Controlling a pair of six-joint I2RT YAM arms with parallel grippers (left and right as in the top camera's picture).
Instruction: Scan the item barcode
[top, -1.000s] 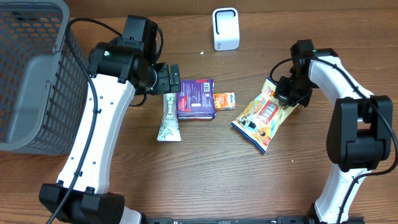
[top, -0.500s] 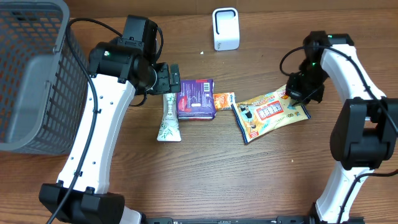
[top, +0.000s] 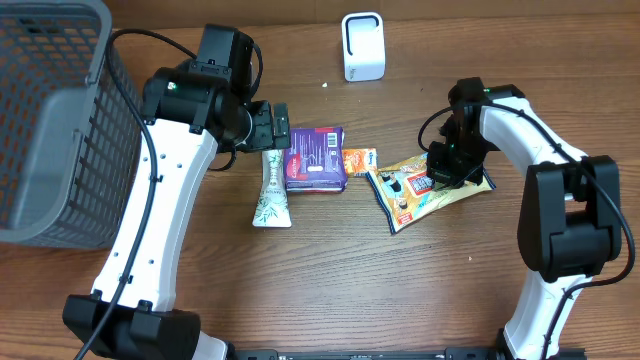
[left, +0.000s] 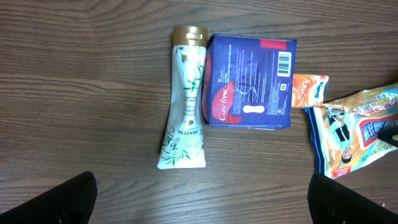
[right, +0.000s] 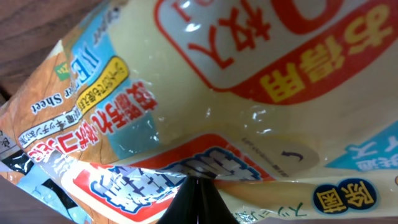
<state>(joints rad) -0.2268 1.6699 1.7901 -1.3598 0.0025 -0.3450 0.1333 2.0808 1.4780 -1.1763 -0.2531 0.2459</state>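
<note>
Three views of one wooden tabletop (top: 330, 290). The overhead camera looks straight down from high up. It takes in both arms, a grey basket (top: 50, 120) at the left edge and a white box (top: 363, 46) at the far edge.

The left wrist camera, above the left tool (top: 282, 126), also faces down, from mid-height. Its dark fingers (left: 59, 198) fill the bottom corners. It shares with the overhead view a tube (left: 183, 106), a purple pack (left: 252, 81), a small orange packet (left: 309, 90) and one end of a snack bag (left: 354, 127).

The right wrist camera sits almost against that bag. The bag's print fills the frame, with a dark fingertip (right: 198, 202) at bottom centre.
</note>
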